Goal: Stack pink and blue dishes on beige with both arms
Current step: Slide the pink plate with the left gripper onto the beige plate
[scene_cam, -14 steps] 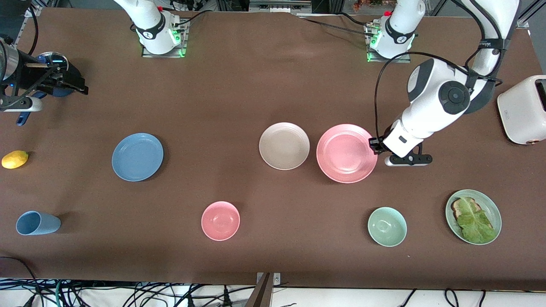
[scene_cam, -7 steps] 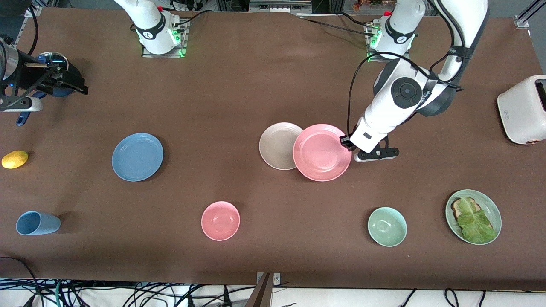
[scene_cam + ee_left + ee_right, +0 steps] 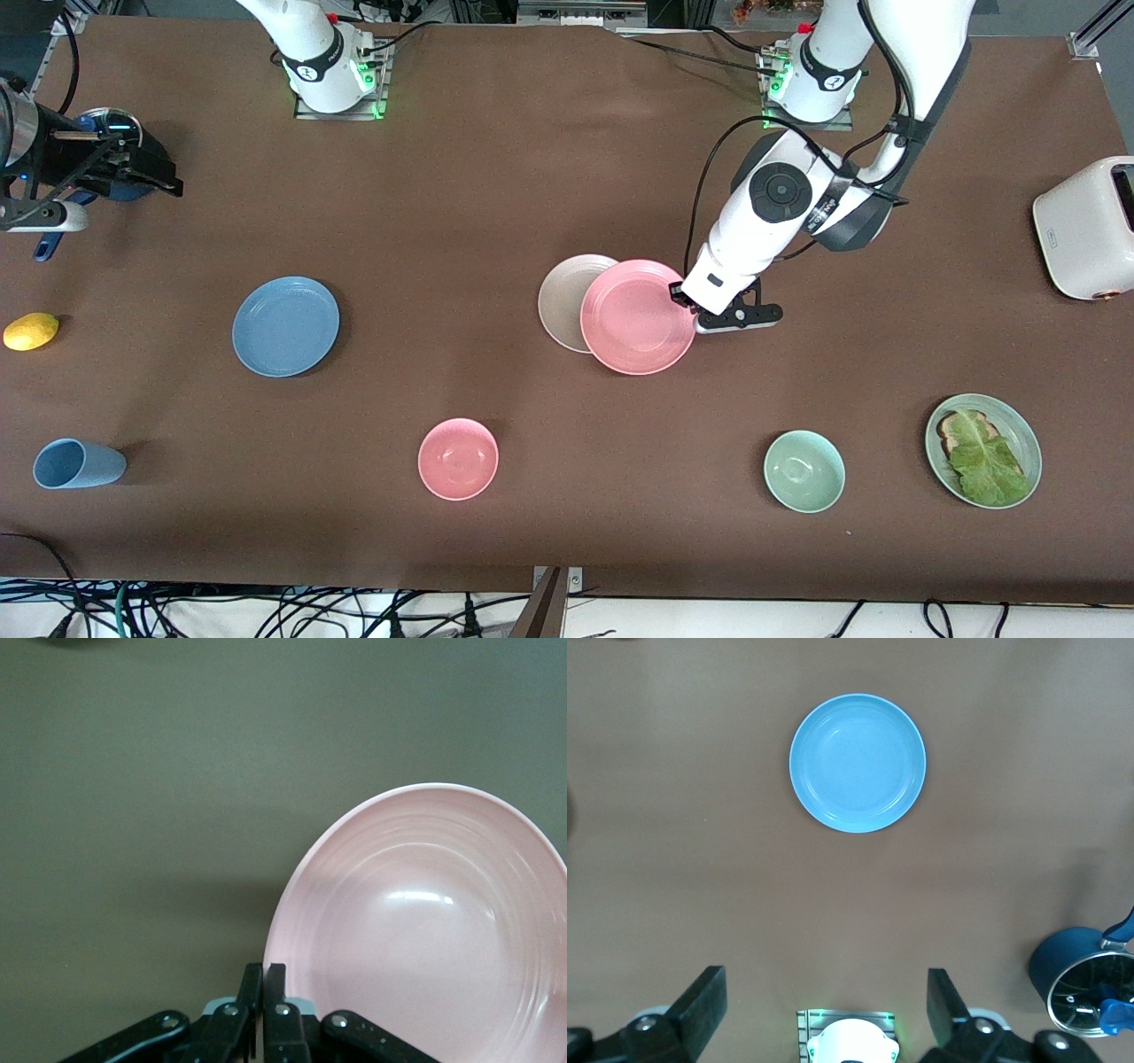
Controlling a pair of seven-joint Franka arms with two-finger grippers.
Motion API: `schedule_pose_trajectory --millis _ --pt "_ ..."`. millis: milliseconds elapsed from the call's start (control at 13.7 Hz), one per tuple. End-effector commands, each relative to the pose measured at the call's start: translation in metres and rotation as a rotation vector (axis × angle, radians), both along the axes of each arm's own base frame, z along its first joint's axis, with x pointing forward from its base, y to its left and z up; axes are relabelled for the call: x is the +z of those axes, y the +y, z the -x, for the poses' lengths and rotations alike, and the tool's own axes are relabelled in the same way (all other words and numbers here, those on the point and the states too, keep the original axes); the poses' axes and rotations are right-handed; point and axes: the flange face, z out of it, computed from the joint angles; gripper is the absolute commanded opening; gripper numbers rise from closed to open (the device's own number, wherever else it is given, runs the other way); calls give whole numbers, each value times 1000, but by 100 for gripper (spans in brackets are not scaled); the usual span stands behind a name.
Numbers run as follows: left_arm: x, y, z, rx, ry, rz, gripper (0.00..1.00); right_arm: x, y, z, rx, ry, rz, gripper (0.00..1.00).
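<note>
Front view: pink plate (image 3: 638,316) carried partly over the beige plate (image 3: 560,297).
My left gripper (image 3: 685,299) pinches its rim; stiff, light, probably slippery, so rim hold suits. My right gripper (image 3: 824,1001) waits, fingers apart, well to the side of the blue plate (image 3: 858,763).

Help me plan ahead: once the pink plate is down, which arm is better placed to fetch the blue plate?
Right. The right gripper is open and empty, with the blue plate toward its end of the table. The left gripper is shut on the pink plate over the beige plate.
</note>
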Motion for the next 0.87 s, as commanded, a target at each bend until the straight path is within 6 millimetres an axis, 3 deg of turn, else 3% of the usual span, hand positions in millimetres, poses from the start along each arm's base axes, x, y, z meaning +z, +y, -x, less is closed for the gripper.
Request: schedule_pose_trajectory --millis 0,510,801 --pt "-9 -12 -9 -9 -3 -6 0 6 -3 1 3 3 6 100" --pt "-34 -67 4 -80 28 19 0 7 -3 1 3 1 6 100" --pt "-37 -82 12 -94 -12 -1 0 6 -3 1 3 3 6 100"
